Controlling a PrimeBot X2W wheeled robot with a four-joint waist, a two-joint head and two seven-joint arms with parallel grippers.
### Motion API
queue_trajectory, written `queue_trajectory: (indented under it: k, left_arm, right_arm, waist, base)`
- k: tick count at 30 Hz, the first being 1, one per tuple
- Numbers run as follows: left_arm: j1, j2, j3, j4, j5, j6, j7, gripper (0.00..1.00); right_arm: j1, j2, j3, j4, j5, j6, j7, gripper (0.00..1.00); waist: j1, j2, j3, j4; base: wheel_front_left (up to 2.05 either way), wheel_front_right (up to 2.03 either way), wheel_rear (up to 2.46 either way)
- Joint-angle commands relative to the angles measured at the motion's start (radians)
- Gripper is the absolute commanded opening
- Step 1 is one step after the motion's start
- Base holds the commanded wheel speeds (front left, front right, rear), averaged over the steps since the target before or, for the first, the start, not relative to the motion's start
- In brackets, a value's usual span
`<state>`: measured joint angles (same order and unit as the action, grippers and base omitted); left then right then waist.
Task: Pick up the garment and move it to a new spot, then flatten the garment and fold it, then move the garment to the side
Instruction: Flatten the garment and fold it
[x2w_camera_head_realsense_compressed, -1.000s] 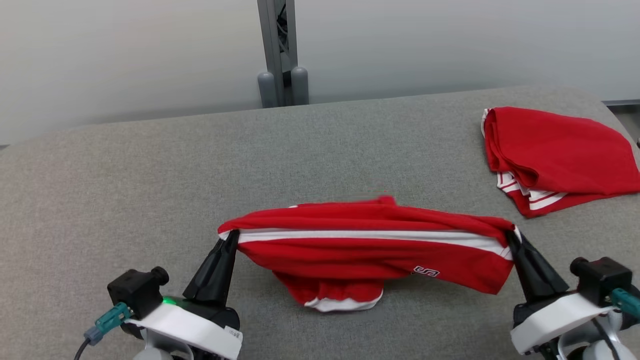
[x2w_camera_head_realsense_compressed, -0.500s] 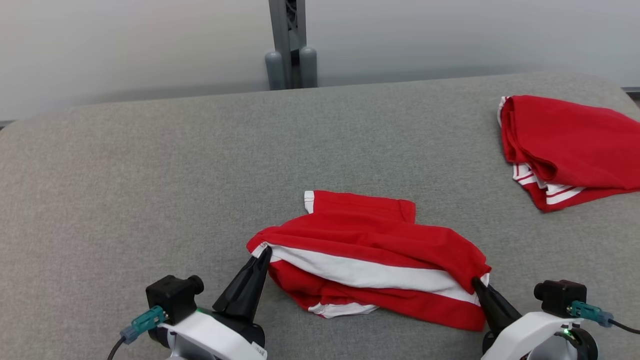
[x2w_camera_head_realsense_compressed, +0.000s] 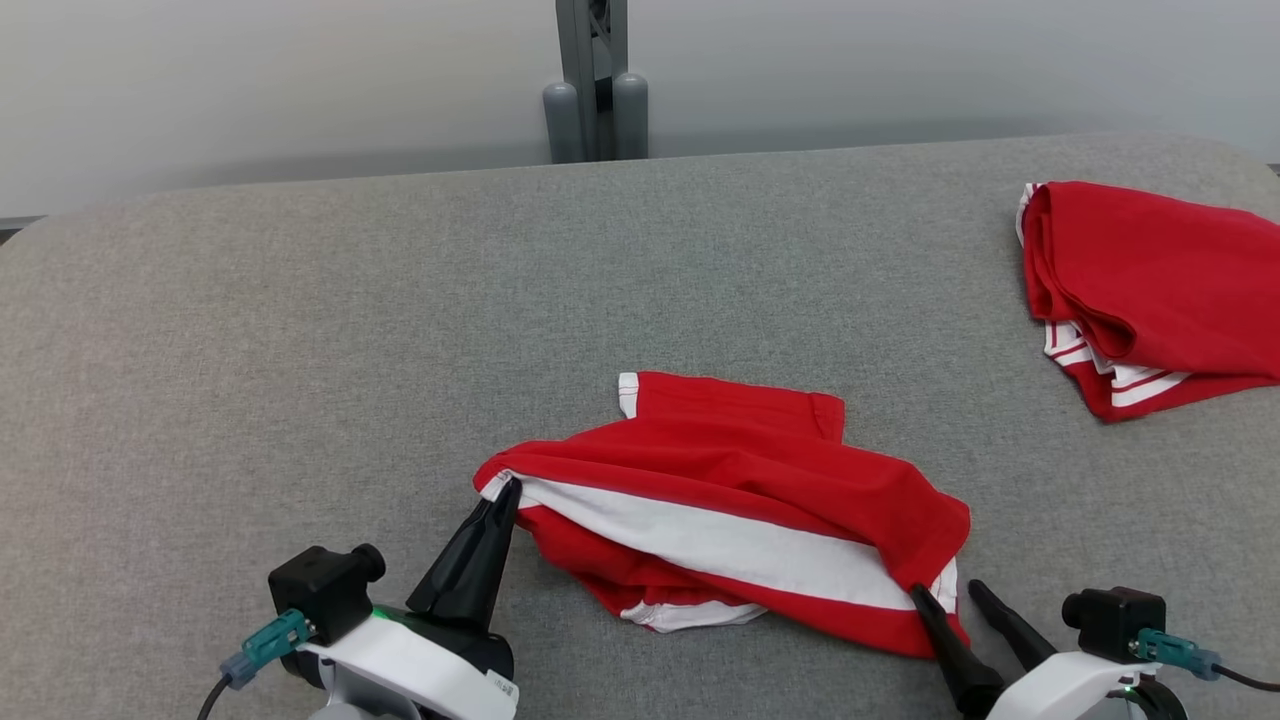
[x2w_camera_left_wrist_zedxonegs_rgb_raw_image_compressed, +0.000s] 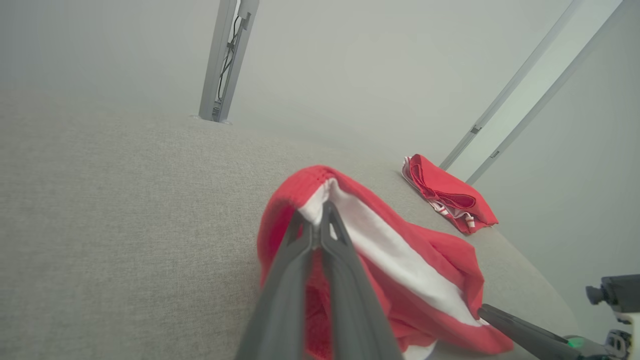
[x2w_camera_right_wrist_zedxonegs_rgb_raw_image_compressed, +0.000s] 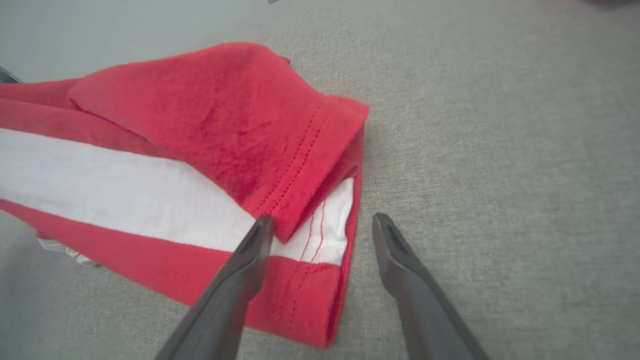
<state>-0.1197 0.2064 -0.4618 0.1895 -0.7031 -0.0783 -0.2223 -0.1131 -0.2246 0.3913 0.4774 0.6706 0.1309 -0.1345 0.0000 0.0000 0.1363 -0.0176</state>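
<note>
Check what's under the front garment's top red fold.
On this garment, a white band shows under the top fold, then a red layer lying on the table. Deeper layers are covered.

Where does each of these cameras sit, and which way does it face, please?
Head view: on the head, facing forward and down at the grey surface; left pincer and right pincer at bottom.
Left wrist view: on that wrist, along the shut left pincer pinching the red garment.
Right wrist view: on that wrist, past the open right pincer at the garment's corner.
Shared: head and left wrist views both show the folded red garment.
</note>
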Motion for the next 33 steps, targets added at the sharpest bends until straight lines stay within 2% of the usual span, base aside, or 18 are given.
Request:
queue_trajectory:
  k: [1,3,5,6,7,21,27,33]
  left_arm:
    - [-0.010,0.005,0.007,0.002,-0.001,-0.005,-0.007,0.00]
    - [-0.013,0.005,0.008,0.005,0.000,-0.005,-0.010,0.00]
    - [-0.016,0.004,0.010,0.006,0.000,-0.004,-0.013,0.00]
    - [-0.017,0.003,0.011,0.007,0.001,-0.004,-0.014,0.00]
    - [-0.019,0.002,0.011,0.008,0.001,-0.004,-0.015,0.00]
    - [-0.025,-0.009,0.017,0.011,0.004,-0.009,-0.028,0.00]
    - [-0.011,-0.012,0.028,-0.027,-0.020,-0.016,-0.033,0.00]
    - [-0.020,0.005,0.033,-0.111,-0.064,-0.025,0.004,0.00]
  right_arm:
    - [0.004,-0.009,0.004,0.004,0.007,0.000,-0.006,0.95]
    - [0.002,-0.014,0.017,0.004,0.016,0.000,-0.006,0.75]
    - [-0.004,-0.020,0.030,0.007,0.024,0.000,-0.004,0.37]
    - [-0.009,-0.024,0.036,0.008,0.026,0.000,-0.003,0.22]
    - [-0.014,-0.026,0.041,0.010,0.028,0.000,-0.003,0.00]
    - [-0.035,-0.073,0.069,0.001,0.025,0.000,-0.051,0.00]
    - [-0.026,-0.102,0.033,-0.094,0.039,0.000,-0.083,0.00]
    - [-0.014,-0.155,-0.029,-0.258,0.044,0.000,-0.100,0.00]
  waist:
    - [0.0000,0.0000,-0.002,-0.001]
    - [0.0000,0.0000,-0.002,-0.001]
    - [0.0000,0.0000,-0.002,-0.002]
    - [0.0000,0.0000,-0.003,-0.003]
    - [0.0000,0.0000,-0.003,-0.003]
    - [0.0000,0.0000,-0.013,0.003]
    - [0.0000,0.0000,-0.026,-0.004]
    - [0.0000,0.0000,-0.054,-0.010]
  base:
    - [0.00,0.00,0.00]
    - [0.00,0.00,0.00]
    - [0.00,0.00,0.00]
    - [0.00,0.00,0.00]
    - [0.00,0.00,0.00]
    - [0.00,0.00,0.00]
    - [0.00,0.00,0.00]
    - [0.00,0.00,0.00]
